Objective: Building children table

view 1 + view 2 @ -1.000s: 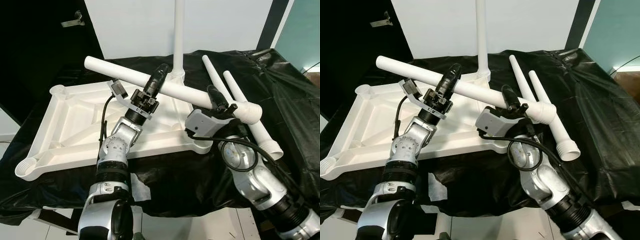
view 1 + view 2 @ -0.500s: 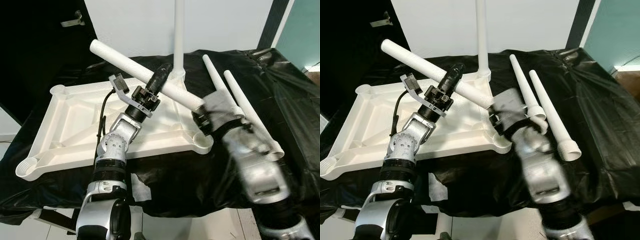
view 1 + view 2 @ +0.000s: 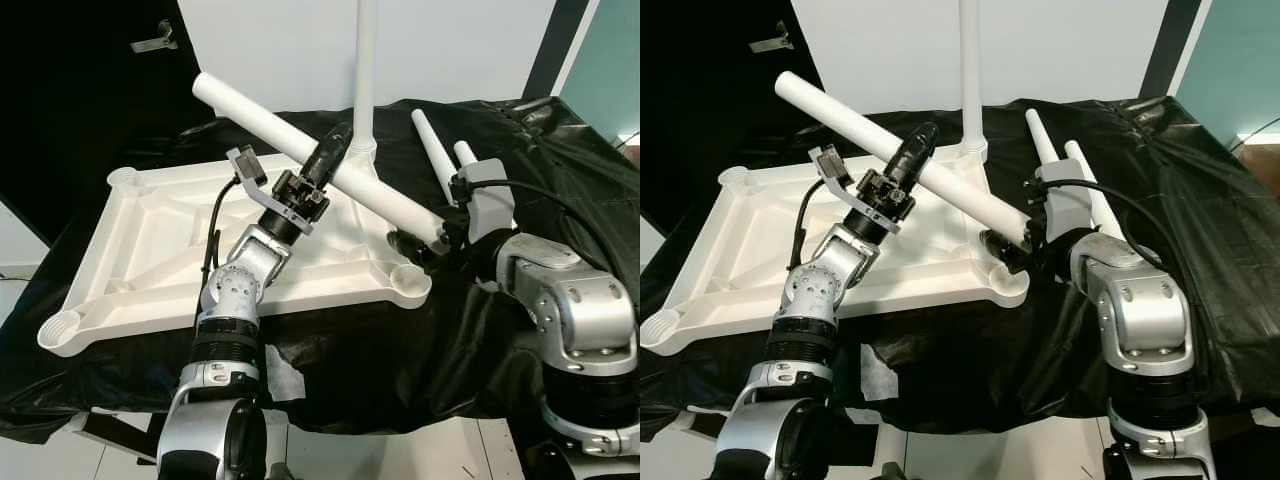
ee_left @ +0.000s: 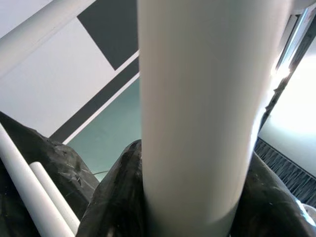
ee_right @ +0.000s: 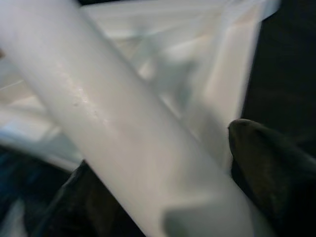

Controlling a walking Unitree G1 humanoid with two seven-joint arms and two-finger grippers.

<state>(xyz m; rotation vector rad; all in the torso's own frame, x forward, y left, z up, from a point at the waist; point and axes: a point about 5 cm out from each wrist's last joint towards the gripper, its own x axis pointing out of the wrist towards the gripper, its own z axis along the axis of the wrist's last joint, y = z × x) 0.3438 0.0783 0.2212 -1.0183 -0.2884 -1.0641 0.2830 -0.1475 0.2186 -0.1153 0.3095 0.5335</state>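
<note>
White table leg (image 3: 300,150), hollow plastic tube: judged light and stiff, smooth enough to slip or twist in a two-finger grip. Best held near mid-length for balance, with a second hold near the wide end to steer it.

The leg is in the air, tilted, narrow end high toward the robot's left, lower end just above the near right corner socket (image 3: 408,281) of the upturned white tabletop (image 3: 150,250), which lies on the black cloth (image 3: 560,160).

Left gripper (image 3: 325,160) is clamped around the leg at about mid-length, forearm reaching up and forward over the tabletop. Right gripper (image 3: 425,243) sits at the leg's lower end, fingers either side of it; elbow bent, wrist turned inward.

One leg (image 3: 364,70) stands upright in the far corner; two spare legs (image 3: 440,160) lie on the cloth
</note>
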